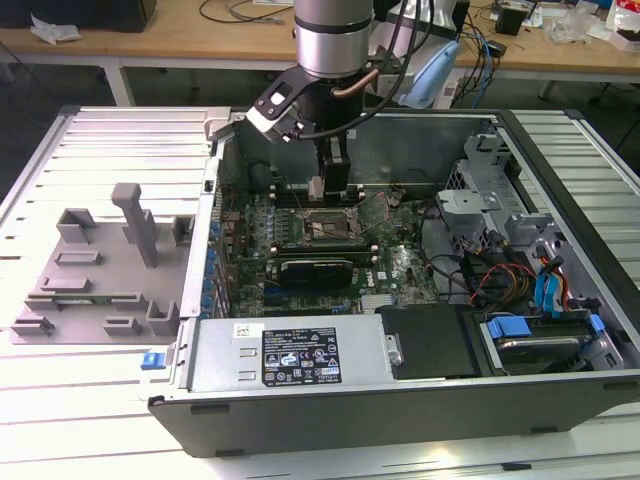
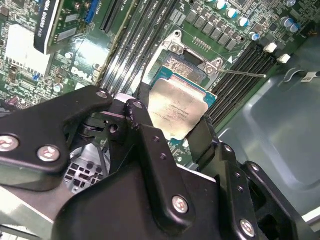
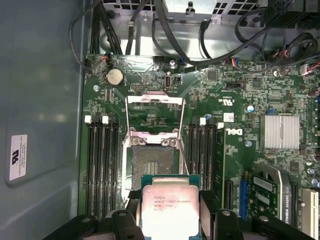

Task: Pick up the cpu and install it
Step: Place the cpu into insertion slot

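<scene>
- The pincer (image 3: 170, 202) is clamped on the cpu (image 3: 170, 212) — one finger on each of two opposite edges, with the shiny top facing the wrist cameras.
- The cpu hangs inside the open computer case (image 1: 560, 180), over one edge of the bare socket (image 3: 152, 167). The socket's middle lies farther on, toward its raised hinged frame (image 3: 155, 112).
- The cpu does not look seated — its underside is hidden, and I cannot judge its height above the board.

Far off, wooden bench (image 1: 150, 45) on white legs, littered with cables (image 1: 240, 12) and crumpled paper (image 1: 50, 28); dark floor (image 1: 50, 90) under it. Near, pale slatted table (image 1: 90, 400), brightly lit.
</scene>
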Tool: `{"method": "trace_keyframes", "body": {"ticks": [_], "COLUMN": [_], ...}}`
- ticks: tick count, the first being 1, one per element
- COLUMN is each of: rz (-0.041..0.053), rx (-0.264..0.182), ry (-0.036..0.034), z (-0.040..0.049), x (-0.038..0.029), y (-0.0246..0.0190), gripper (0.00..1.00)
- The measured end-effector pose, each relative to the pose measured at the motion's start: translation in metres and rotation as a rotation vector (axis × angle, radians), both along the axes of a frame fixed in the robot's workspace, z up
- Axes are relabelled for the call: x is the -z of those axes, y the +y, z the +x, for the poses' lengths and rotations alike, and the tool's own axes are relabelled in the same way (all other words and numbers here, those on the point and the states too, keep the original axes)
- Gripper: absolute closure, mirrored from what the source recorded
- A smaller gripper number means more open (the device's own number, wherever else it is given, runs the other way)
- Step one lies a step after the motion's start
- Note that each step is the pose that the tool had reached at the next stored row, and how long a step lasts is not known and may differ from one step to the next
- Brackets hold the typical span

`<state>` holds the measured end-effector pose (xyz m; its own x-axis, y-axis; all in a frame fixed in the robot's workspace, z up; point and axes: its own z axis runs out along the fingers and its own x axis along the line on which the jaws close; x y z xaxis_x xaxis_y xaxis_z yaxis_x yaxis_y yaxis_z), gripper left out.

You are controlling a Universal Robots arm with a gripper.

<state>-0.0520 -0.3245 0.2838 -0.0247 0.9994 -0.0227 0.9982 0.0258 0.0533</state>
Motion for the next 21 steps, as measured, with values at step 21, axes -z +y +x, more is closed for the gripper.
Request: {"method": "trace_keyframes", "body": {"ticks": [21], "rz": [0.0000], "rx": [0.000], "ry": [0.0000], "z": [0.0000], "x": [0.0389], "y": [0.0029], "gripper": [0.45]}}
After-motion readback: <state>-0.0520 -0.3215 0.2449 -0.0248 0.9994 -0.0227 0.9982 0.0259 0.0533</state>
